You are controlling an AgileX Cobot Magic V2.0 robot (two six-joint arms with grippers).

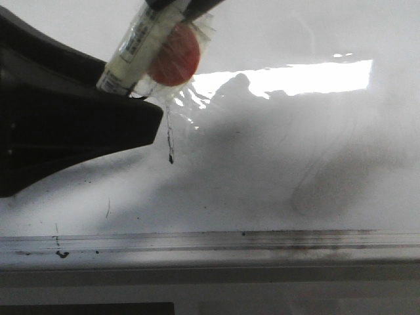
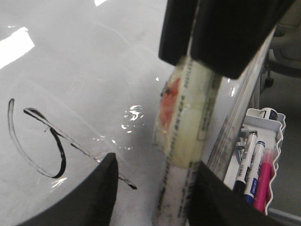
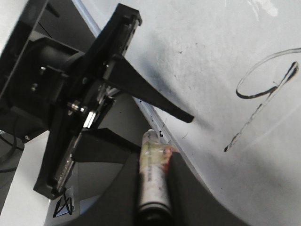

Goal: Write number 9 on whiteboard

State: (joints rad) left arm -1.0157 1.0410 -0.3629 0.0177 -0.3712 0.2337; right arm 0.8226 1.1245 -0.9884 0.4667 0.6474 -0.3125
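Two entries. Thin black hand-drawn number 9 (image 2: 61, 157): looks complete on the glossy white whiteboard (image 1: 295, 164). Cream taped marker (image 3: 151, 181): clamped in right fingers (image 3: 188, 197), angled for writing; left fingers (image 3: 155, 99) spread, empty.

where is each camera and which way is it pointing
front view: low by the edge rail, facing forward over the whiteboard; the left tool and the taped marker show.
left wrist view: on the left arm, facing the number 9 and a marker tray; its open fingers flank the marker.
right wrist view: on the right arm, facing the board; the right tool grips the marker.
shared: all three show the marker and the 9.
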